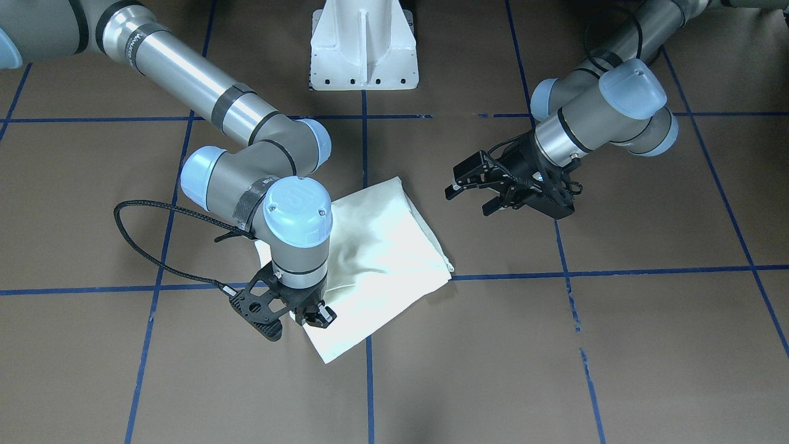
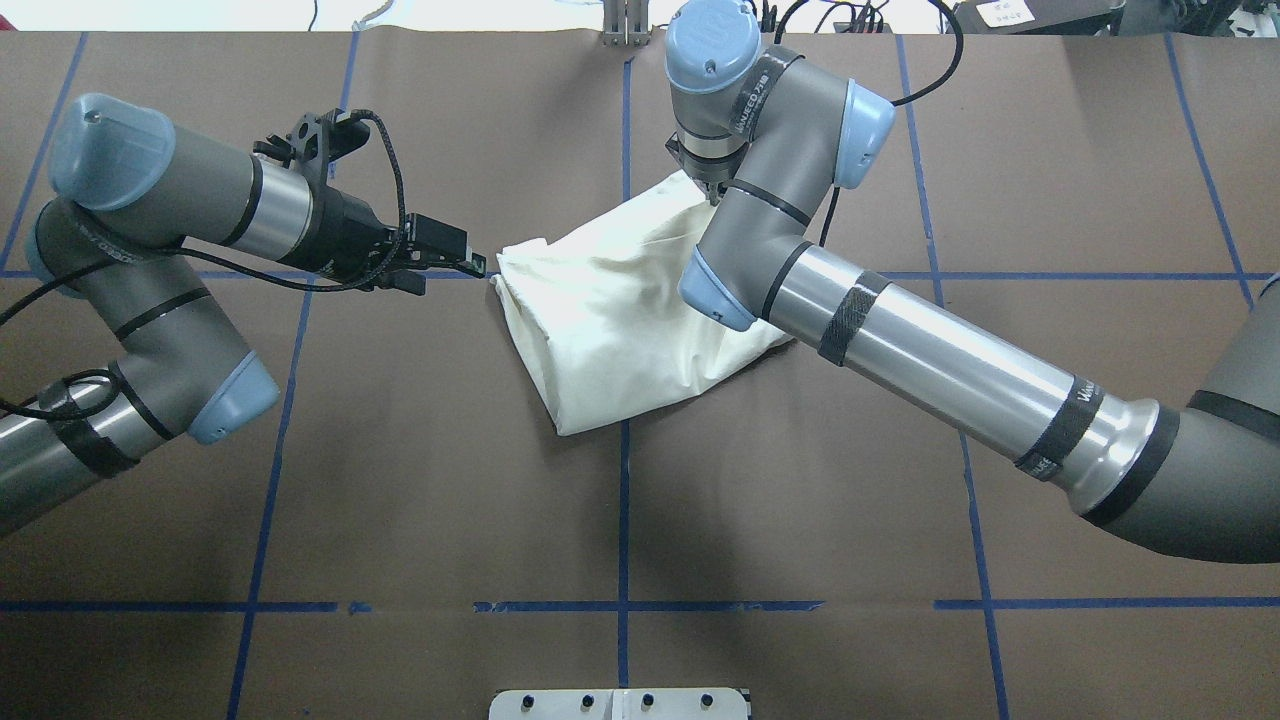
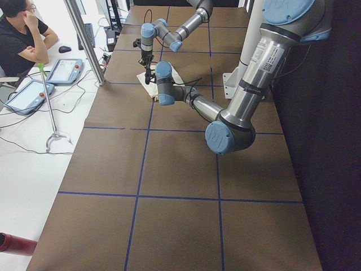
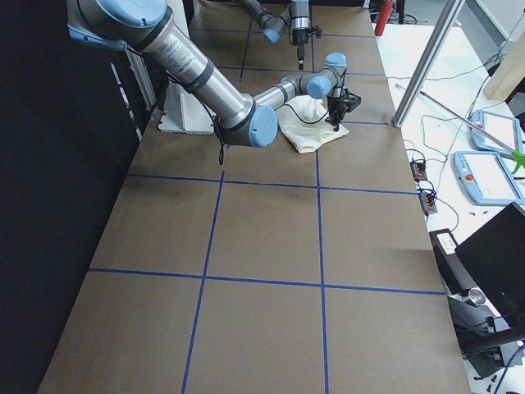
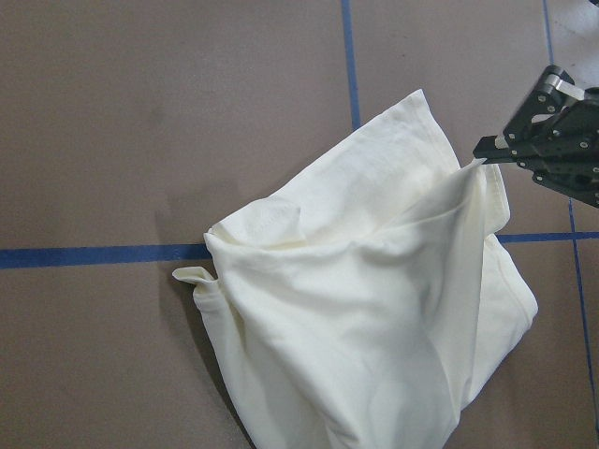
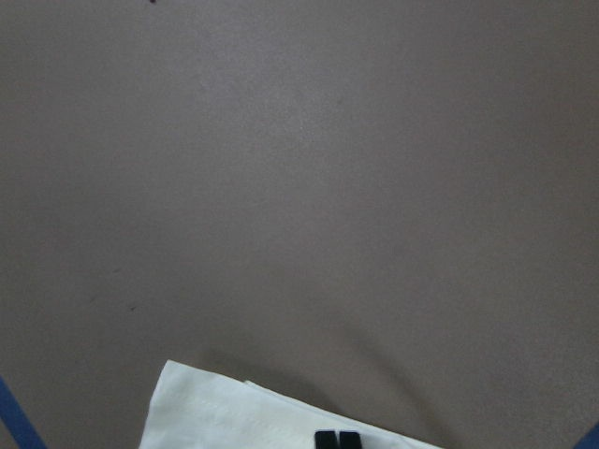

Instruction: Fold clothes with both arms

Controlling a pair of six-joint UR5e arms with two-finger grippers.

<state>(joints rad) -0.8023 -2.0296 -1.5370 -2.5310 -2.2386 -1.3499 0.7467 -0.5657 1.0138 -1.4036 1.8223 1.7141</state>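
Shirt (image 1: 382, 246) folded before the white pedestal base (image 1: 363, 49), its edge near the corner farthest from the base pinched by the right gripper (image 1: 317, 319) while the left gripper (image 1: 470, 198) hangs spread and empty; a one-sided pull could drag layers askew.

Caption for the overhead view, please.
Right end effector pinches shirt at far edge; left end effector open beside it.

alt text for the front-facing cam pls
A loosely folded cream shirt lies on a brown table marked with blue grid tape. The right gripper, at the view's left, pinches its lower-left edge; the left gripper hangs open, apart from the cloth.
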